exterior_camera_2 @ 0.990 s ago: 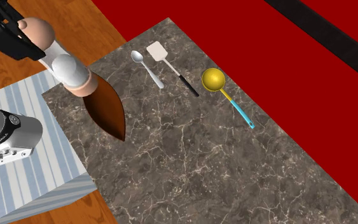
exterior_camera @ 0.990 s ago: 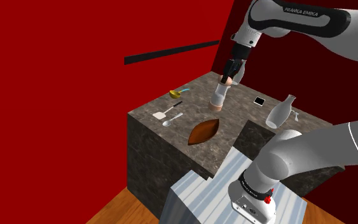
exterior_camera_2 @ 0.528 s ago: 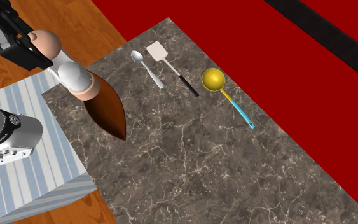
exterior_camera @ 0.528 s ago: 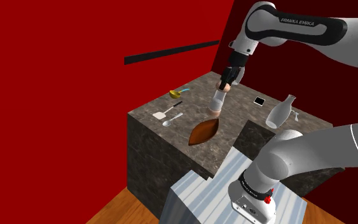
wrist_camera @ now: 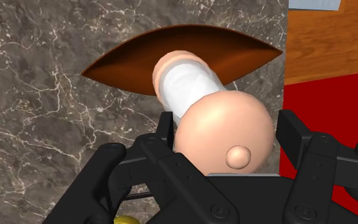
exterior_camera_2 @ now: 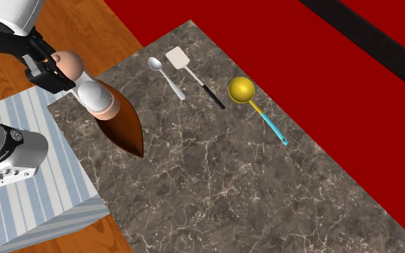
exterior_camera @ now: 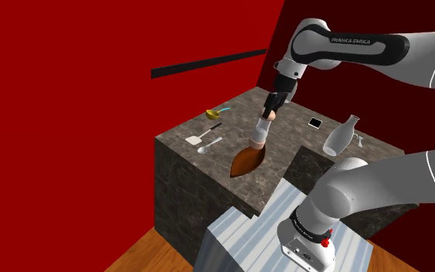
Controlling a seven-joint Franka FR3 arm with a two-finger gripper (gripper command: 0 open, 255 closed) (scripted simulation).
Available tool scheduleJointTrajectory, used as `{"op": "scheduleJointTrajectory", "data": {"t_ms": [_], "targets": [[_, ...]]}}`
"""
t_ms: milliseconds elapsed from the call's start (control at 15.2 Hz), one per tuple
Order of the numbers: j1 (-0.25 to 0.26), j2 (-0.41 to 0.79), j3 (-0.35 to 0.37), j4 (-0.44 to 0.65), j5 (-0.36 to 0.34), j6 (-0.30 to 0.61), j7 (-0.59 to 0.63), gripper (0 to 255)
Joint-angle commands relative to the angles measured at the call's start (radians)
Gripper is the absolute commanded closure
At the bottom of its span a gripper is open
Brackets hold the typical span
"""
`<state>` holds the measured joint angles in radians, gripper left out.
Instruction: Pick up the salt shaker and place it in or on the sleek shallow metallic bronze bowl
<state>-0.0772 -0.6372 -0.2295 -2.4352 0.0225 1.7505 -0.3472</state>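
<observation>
The salt shaker (exterior_camera: 259, 134) has a white body with peach-coloured ends. It hangs tilted, its lower end just over the brown, leaf-shaped shallow bowl (exterior_camera: 246, 160). My gripper (exterior_camera: 272, 106) is shut on the shaker's upper end. From the second exterior view the shaker (exterior_camera_2: 91, 94) overlaps the bowl's (exterior_camera_2: 126, 131) upper end, with the gripper (exterior_camera_2: 48, 68) behind it. In the wrist view the fingers (wrist_camera: 290, 129) clasp the shaker's round top (wrist_camera: 225, 130), and the bowl (wrist_camera: 123, 62) lies beyond it on the marbled counter. Whether the shaker touches the bowl, I cannot tell.
A spoon (exterior_camera_2: 166, 76), a spatula (exterior_camera_2: 190, 70) and a yellow ladle with a blue handle (exterior_camera_2: 252, 101) lie on the dark marbled counter (exterior_camera_2: 251, 187). A white bottle (exterior_camera: 341, 136) and a small black slab (exterior_camera: 315, 122) sit nearer the arm. The striped stand (exterior_camera_2: 28, 194) adjoins the counter's edge.
The gripper has carried the shaker down and toward the bowl. The shaker's lower end now hangs over the bowl rather than beside it on the counter.
</observation>
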Motion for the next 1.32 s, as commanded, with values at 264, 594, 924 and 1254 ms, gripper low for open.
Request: {"op": "scheduleJointTrajectory", "data": {"t_ms": [264,594,924,1254], "targets": [[-0.002,0.008,-0.007,-0.075,-0.002,0.083,-0.010,255],[-0.003,0.022,-0.014,-0.133,-0.004,0.154,-0.019,255],[-0.003,0.029,-0.017,-0.153,-0.004,0.181,-0.023,255],[-0.003,0.029,-0.017,-0.153,-0.004,0.181,-0.023,0]]}}
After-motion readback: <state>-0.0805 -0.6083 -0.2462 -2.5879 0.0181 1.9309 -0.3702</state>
